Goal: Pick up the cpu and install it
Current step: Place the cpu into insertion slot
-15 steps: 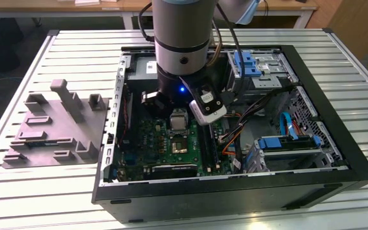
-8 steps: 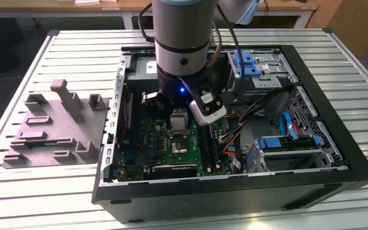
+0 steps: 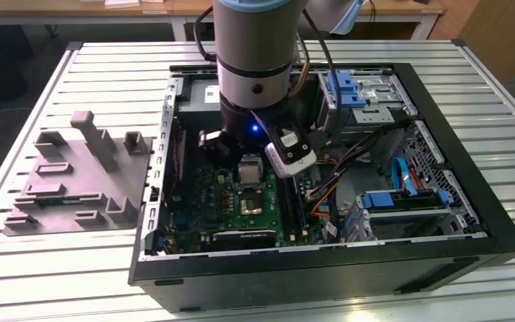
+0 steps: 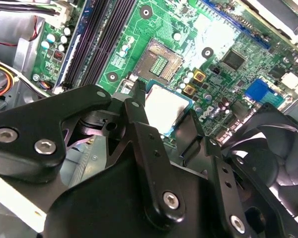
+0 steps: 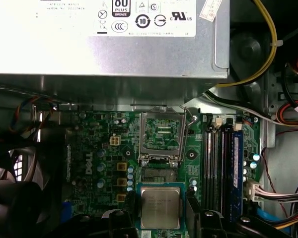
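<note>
Inside the open computer case [image 3: 329, 265], which lies on its side on the slatted bench [image 3: 61, 282], the cpu [image 5: 160, 207] is held pinched by two opposite edges between the black jaws, with a dark finger [image 4: 139, 129] pressed against each side. Its silvery top is turned upward, and it is carried level above the green motherboard [image 4: 154, 25], apart from the board. The cpu is placed just beside the socket [image 4: 161, 62], not over it, and the socket's contacts lie uncovered with its metal frame swung up. In the exterior view the chip is seen directly beneath the arm [image 3: 253, 54], a little beyond the socket. The memory slots [image 5: 221, 163] run alongside the socket, and a black fan [image 4: 273, 148] is seen near the jaws. A large grey metal box with a white label [image 5: 104, 49] is mounted beyond the board. On the bench, at the exterior view's left of the case, a grey moulded fixture [image 3: 70, 181] is set.
</note>
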You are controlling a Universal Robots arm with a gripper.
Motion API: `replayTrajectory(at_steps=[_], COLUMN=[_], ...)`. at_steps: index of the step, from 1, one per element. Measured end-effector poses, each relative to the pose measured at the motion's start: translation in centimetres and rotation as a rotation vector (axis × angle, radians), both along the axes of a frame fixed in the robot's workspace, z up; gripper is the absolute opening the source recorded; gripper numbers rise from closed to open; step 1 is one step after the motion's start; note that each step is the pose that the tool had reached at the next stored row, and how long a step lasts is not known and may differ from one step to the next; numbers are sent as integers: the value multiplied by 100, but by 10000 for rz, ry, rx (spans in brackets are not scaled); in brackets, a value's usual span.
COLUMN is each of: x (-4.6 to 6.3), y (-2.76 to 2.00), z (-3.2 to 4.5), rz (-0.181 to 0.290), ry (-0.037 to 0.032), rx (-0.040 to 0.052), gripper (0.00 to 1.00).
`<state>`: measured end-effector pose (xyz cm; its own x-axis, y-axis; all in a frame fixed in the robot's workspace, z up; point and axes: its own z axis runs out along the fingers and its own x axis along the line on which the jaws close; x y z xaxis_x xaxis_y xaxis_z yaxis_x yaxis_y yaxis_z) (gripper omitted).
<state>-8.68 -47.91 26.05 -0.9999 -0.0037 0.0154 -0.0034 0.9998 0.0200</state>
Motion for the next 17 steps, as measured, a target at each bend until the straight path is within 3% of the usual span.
replayTrajectory(at_steps=[17], x=[0], y=[1], z=[-43], rz=[0], ry=[-3], rx=[5], gripper=[47])
